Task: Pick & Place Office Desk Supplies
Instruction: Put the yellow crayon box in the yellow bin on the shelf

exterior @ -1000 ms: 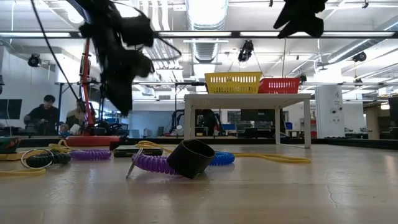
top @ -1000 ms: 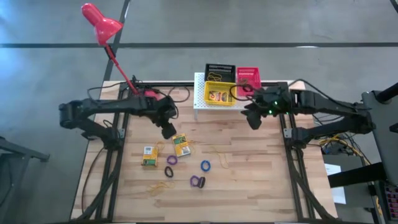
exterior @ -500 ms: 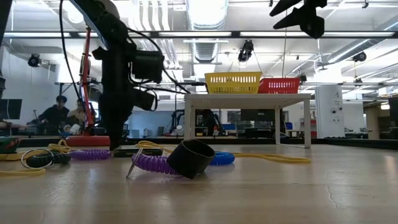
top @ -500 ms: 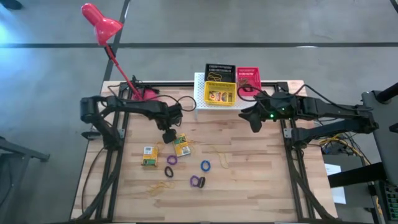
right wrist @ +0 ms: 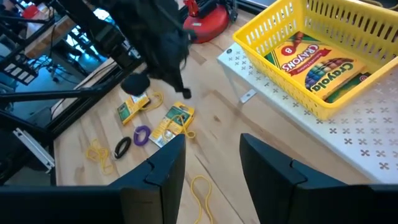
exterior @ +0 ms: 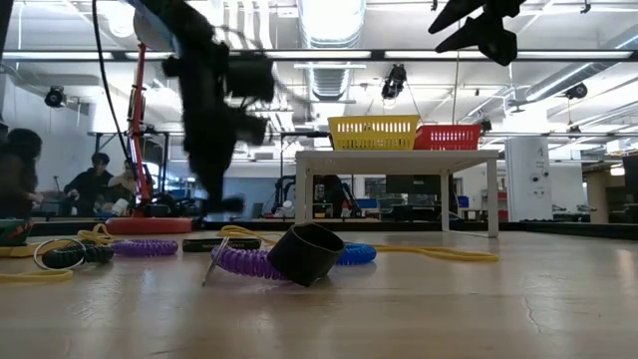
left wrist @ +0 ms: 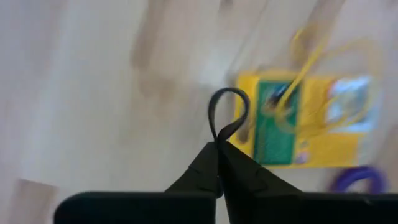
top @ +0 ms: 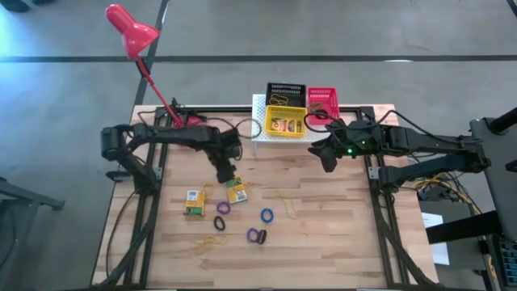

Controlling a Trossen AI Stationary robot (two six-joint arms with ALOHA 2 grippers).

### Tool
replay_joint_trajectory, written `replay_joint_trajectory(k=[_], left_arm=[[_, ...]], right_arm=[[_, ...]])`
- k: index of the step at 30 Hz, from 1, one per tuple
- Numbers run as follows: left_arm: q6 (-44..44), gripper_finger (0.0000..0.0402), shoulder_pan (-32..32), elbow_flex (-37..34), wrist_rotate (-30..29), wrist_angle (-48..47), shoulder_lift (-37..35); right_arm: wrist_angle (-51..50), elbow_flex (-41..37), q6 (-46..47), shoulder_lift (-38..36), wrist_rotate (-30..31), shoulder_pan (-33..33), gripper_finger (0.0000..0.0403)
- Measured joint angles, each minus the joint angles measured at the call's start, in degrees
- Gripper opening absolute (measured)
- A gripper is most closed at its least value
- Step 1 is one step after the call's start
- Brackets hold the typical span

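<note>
High view: left gripper (top: 227, 172) hangs just above a card box (top: 237, 191) at table (top: 339, 234) centre-left; open table lies right of it.

Left wrist view: jaws closed on a thin dark loop (left wrist: 226, 115).

Right wrist view: right gripper (right wrist: 211, 165), jaws apart and empty, near the yellow tray (right wrist: 323, 37) holding a "CRAYONS" box (right wrist: 314, 65).

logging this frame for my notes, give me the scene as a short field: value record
left gripper: shut on a thin dark band loop, above the card box
right gripper: open, empty, raised near the white stand
yellow tray: on stand, holds crayon box
table: two card boxes, small rings, yellow rubber bands
</note>
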Motion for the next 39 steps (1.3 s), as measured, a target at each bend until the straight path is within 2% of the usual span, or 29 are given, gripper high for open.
replay_joint_trajectory(k=[7, 12, 17, 22, 27, 32, 39], left_arm=[[-0.4, 0.0004, 2.5, 19.3, -0.4, -7.5, -0.5], [-1.8, 0.0003, 4.9, 31.5, -0.4, -3.1, 0.6], [-4.1, 0.0002, 7.1, 41.5, -0.4, 3.8, 8.1], [-6.7, 0.0002, 9.8, 51.8, -0.9, 4.5, 17.3], [-8.1, 0.0016, 12.1, 57.7, -1.1, 4.5, 24.0], [-8.1, 0.0040, 13.7, 58.4, -1.1, 5.5, 26.7], [-9.9, 0.0119, 15.3, 58.2, -0.9, 8.2, 27.2]], right_arm=[[0.1, 0.0, 0.3, -0.1, 0.0, 0.0, 0.0146], [0.3, 0.0, 1.4, -0.1, 0.3, 0.0, 0.0146], [3.4, 0.1, 1.7, -0.1, 3.2, 0.0, 0.0146], [6.3, 1.5, 1.6, -0.1, 4.5, 0.0, 0.0146], [6.2, 3.5, 1.8, -0.1, 4.5, 0.0, 0.0146], [6.2, 4.7, 1.9, -0.1, 4.6, 0.4, 0.0146], [6.1, 4.8, 2.0, -0.1, 7.7, 2.7, 0.0146]])
